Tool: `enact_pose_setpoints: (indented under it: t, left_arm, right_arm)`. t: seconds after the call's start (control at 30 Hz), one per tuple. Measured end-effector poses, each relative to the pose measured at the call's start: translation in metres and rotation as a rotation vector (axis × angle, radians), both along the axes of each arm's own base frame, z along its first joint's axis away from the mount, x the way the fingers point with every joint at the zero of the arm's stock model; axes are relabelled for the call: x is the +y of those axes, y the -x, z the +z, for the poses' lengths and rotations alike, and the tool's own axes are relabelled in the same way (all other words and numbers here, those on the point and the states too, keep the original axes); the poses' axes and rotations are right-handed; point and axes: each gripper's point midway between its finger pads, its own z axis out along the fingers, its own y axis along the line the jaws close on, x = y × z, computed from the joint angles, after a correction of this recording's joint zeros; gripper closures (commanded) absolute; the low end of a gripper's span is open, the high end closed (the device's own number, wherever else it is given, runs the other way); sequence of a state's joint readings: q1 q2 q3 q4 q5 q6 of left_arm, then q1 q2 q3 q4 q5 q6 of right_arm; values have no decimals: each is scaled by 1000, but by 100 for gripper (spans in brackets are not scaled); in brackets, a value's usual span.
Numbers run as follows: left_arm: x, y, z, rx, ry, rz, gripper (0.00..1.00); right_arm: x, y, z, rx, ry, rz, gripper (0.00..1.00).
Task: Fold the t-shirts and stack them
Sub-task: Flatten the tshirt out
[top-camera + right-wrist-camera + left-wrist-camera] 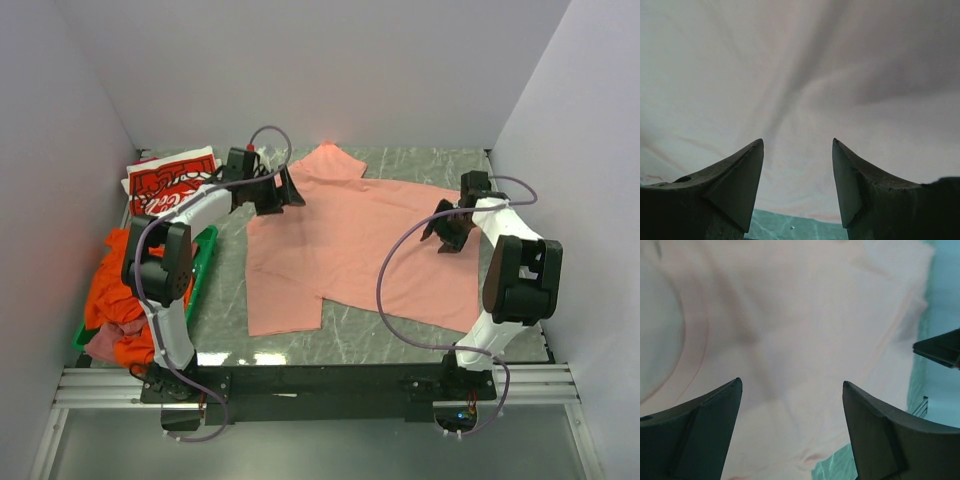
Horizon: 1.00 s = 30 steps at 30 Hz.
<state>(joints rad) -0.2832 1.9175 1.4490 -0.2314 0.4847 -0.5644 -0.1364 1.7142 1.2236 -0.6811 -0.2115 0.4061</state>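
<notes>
The pink t-shirt (350, 245) lies spread mid-frame on the bench (420, 165). It looks like light, limp cotton that will sag, so it is best pinched at a hem. Left claw (283, 190) and right claw (447, 232) stand apart, empty, over it.

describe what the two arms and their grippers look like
Both arms are alike: white links between chunky black joint housings. The left arm and right arm each carry a thin purple cable looped outside. The left gripper and right gripper are black, each with two wedge-shaped fingers tapering to points.
</notes>
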Motion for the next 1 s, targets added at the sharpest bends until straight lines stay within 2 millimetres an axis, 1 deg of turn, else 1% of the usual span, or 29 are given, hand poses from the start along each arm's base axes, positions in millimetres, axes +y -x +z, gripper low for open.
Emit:
enact_pose_setpoints:
  t: [0.1, 0.2, 0.33, 0.5, 0.57, 0.73, 0.8, 0.83, 0.87, 1.0]
  left_arm:
    - [8, 19, -35, 103, -45, 21, 14]
    - [13, 27, -55, 165, -69, 41, 14]
    - [16, 26, -70, 198, -87, 61, 14]
    - [16, 13, -91, 227, -117, 78, 14]
    - [17, 6, -89, 220, -120, 84, 14]
    - [17, -12, -90, 207, -137, 94, 13]
    - [15, -22, -90, 197, -140, 90, 13]
    - [13, -29, -89, 189, -140, 87, 13]
    - [12, -35, -89, 180, -140, 84, 13]
    - [5, -61, -87, 143, -130, 72, 13]
  right_arm:
    - [5, 15, -15, 48, -20, 1, 36]
    - [6, 17, -18, 54, -23, -1, 37]
    - [6, 13, -23, 51, -23, -7, 37]
    - [4, 14, -44, 111, -17, -15, 37]
    - [3, 12, -52, 135, -14, -21, 37]
    - [-5, -6, -51, 127, 12, -36, 37]
    - [-8, -15, -52, 132, 22, -41, 37]
    - [-9, -20, -49, 127, 24, -42, 37]
    - [-10, -25, -52, 136, 26, -44, 37]
    - [-15, -50, -51, 128, 36, -48, 37]
